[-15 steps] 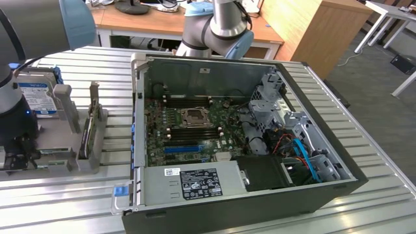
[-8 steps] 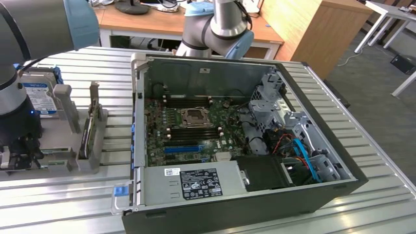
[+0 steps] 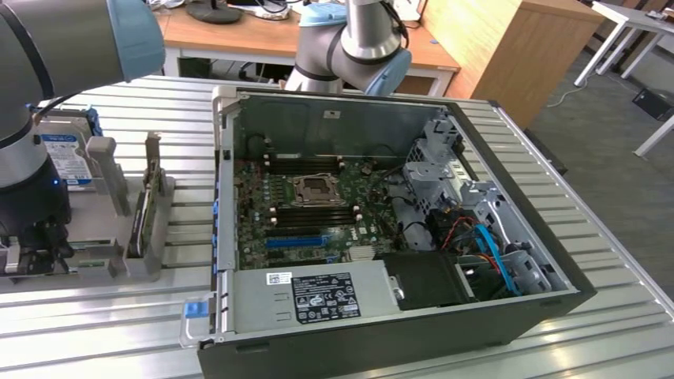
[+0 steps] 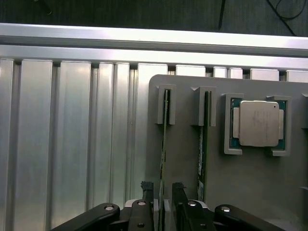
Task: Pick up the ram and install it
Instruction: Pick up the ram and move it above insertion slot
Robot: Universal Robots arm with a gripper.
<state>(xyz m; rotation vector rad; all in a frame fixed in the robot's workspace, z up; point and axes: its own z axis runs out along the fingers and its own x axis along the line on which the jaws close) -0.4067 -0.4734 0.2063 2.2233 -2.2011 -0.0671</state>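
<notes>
On the grey moulded holder plate (image 4: pixel 185 159) we see the ram (image 4: pixel 164 144), a thin green circuit-board stick, standing on edge in a notched slot. Our black gripper (image 4: pixel 162 188) is released, its fingers (image 4: pixel 146 186) spread to either side of that stick. Next along the plate stands a second green stick (image 4: pixel 204 139), then a square metal-capped processor (image 4: pixel 259 122) lying flat in its cradle. Under the plate runs a ribbed aluminium table (image 4: pixel 62 144); beside the plate sits an open black computer case (image 3: pixel 368 347).
</notes>
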